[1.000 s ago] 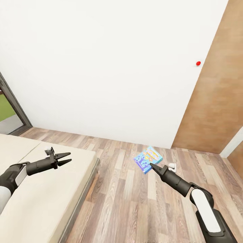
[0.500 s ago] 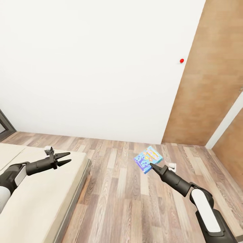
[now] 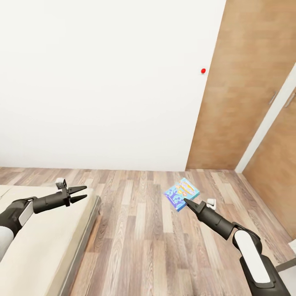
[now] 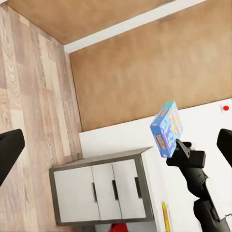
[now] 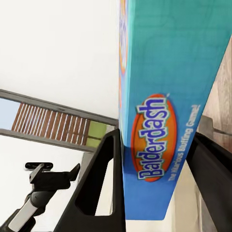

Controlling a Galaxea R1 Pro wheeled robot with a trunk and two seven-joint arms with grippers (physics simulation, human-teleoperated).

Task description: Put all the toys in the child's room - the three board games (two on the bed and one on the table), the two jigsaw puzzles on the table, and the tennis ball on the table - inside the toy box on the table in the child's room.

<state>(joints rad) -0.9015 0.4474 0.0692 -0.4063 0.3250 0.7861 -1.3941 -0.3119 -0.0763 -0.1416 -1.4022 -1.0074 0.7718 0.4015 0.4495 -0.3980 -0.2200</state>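
Note:
My right gripper point(image 3: 187, 201) is shut on a small blue board game point(image 3: 181, 193), held tilted above the wood floor. In the right wrist view the box point(image 5: 164, 121) reads "Balderdash" and stands on edge between the two dark fingers point(image 5: 104, 193). The left wrist view catches the same box point(image 4: 166, 129) pinched at its lower edge by the right gripper point(image 4: 183, 149). My left gripper point(image 3: 77, 193) hangs open over the corner of the bed point(image 3: 41, 246), with nothing between its fingers point(image 4: 9, 150). The table is partly in view; the toy box is out of view.
A white wall fills the back, with a small red dot point(image 3: 203, 71) on it. Wood-panelled doors point(image 3: 242, 94) stand at the right. The grey table with white drawers point(image 4: 101, 191) appears in the left wrist view. Plank floor point(image 3: 139, 238) lies between bed and doors.
The whole view has swung to the right: wall, red dot and doors slid left, and the dark window frame left the picture. Both arms keep their pose, the blue box still held.

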